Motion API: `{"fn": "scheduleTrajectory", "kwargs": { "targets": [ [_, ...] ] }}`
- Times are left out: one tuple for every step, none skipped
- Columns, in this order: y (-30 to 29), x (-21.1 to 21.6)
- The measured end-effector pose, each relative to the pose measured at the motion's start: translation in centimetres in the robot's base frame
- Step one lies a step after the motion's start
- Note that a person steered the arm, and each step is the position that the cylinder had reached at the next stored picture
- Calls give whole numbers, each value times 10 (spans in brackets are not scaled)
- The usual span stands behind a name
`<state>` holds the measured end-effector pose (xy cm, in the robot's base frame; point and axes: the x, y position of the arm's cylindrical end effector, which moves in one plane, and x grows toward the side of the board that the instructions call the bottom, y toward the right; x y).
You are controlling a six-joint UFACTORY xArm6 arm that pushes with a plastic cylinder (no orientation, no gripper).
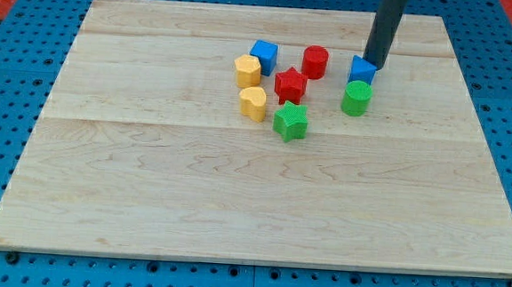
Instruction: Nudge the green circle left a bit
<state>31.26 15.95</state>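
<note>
The green circle [357, 98] stands on the wooden board [147, 181], right of centre near the view's top. A blue triangle [362, 69] sits just above it, almost touching. My tip [374, 65] is at the blue triangle's upper right edge, above and slightly right of the green circle, not touching the circle. The dark rod rises to the view's top edge.
To the circle's left lie a red cylinder [314, 62], a red star [290, 84], a green star [290, 122], a blue cube [263, 55], a yellow hexagon [247, 71] and a yellow heart [253, 102]. Blue pegboard surrounds the board.
</note>
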Motion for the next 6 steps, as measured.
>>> {"fn": "scheduleTrajectory", "kwargs": {
  "targets": [
    [0, 0],
    [0, 1],
    [11, 1],
    [11, 3],
    [19, 17],
    [24, 43]
  ]
}}
